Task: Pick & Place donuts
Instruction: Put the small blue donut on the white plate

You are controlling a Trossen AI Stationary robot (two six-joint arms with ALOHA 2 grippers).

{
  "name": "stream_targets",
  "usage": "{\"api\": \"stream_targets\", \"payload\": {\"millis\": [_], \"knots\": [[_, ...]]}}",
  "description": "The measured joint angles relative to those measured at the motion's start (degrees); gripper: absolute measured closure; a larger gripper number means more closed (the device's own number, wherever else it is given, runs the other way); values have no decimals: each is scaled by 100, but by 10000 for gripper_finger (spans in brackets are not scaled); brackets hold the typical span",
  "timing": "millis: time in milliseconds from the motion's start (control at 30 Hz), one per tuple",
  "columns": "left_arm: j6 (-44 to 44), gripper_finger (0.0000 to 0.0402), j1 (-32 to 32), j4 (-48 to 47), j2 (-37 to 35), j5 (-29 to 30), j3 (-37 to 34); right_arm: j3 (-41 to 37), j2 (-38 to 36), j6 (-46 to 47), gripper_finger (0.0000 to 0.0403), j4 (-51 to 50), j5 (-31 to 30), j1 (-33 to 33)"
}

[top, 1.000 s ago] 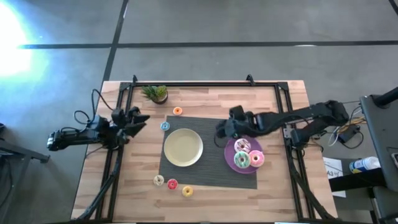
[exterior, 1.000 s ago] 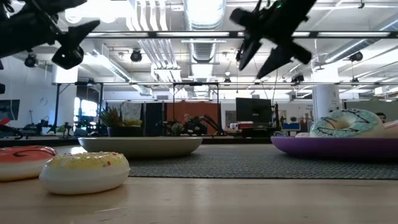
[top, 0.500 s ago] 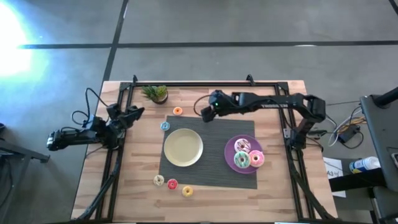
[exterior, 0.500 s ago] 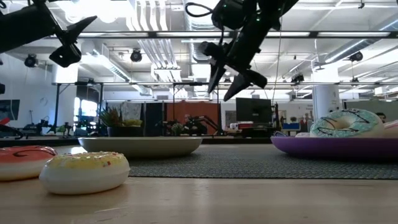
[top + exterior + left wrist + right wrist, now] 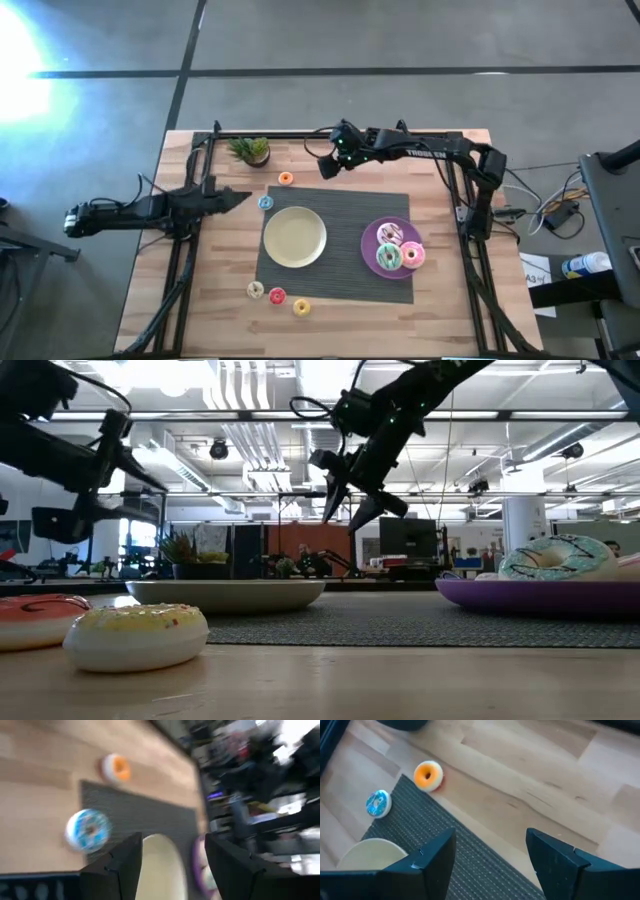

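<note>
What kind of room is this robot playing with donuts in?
Probably a big lab or workshop, not a kitchen. The low view shows a high ceiling with bare pipes and ducts, a computer monitor behind the table, and toy donuts laid out on a wooden table for practice.

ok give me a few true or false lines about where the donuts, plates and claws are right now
1. Three donuts sit on the purple plate. True.
2. The yellow plate holds a blue donut. False: it holds nothing; the blue donut lies beside it, at the mat's edge.
3. The right claw is above the table's far side, near the orange donut. True.
4. The right claw carries a donut. False: its fingers are open and hold nothing.
5. The left claw grips the blue donut. False: it is open beside it.
</note>
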State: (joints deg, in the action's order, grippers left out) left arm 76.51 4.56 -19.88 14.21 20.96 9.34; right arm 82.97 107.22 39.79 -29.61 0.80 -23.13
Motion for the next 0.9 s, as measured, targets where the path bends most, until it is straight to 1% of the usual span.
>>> {"api": "stream_targets", "payload": {"millis": [133,400,633,800,900], "knots": [[220,211,15,-535,522,-51,260,28,108,-23,170,180,119,-102],[391,211,242,-582,2066,-53,490,28,162,-356,170,344,143,-87],[-547,212,651,-296,3247,-120,878,25,151,-441,170,346,118,-90],[-1151,215,1156,395,3897,-714,938,23,151,-450,170,335,118,-90],[-1401,216,1426,592,4126,-873,977,23,151,-451,170,303,120,-94]]}}
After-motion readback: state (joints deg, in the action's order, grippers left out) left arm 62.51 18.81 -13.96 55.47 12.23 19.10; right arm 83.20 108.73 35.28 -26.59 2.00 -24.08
